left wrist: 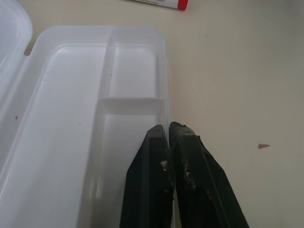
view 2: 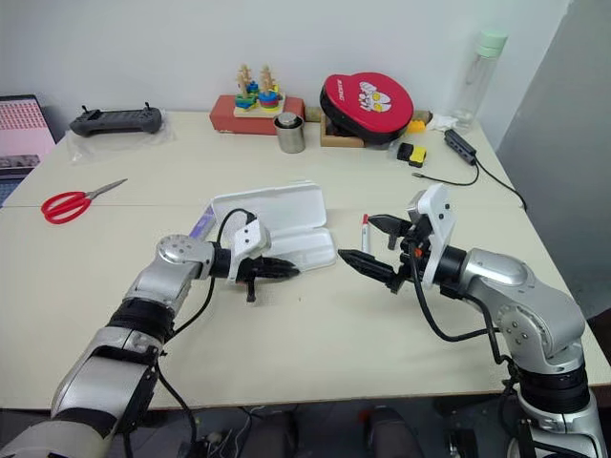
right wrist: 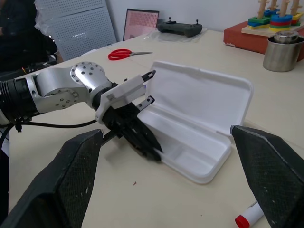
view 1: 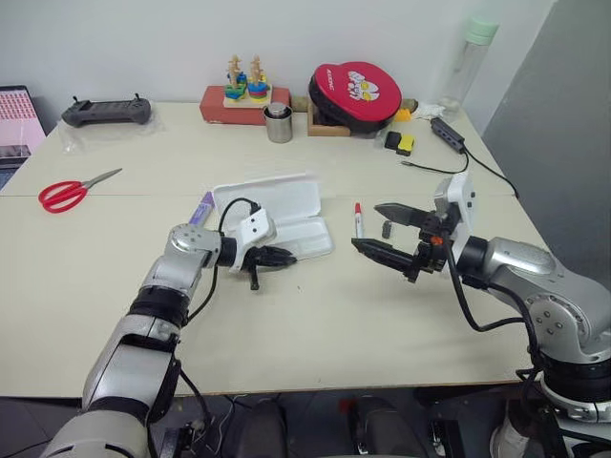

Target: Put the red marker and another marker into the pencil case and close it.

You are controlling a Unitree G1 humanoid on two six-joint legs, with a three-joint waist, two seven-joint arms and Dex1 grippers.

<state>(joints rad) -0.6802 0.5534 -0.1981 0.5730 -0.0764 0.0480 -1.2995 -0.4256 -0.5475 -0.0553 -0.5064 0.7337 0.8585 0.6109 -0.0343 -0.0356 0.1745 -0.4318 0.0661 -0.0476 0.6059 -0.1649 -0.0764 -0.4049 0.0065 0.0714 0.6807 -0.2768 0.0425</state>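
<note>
0 markers are in the opened pencil case; left gripper shut on the case's rim, right gripper wide; red marker to be grasped next

Red scissors lie on the table, and far back sit a black game controller, a stacking toy, a metal cup, a red pouch and a tall bottle.

Smooth, milky translucent plastic for the pencil case; matt black, scuffed plastic on the fingers; brushed metal on the cup; matt cream laminate across the bench; glossy red scissors handles.
</note>
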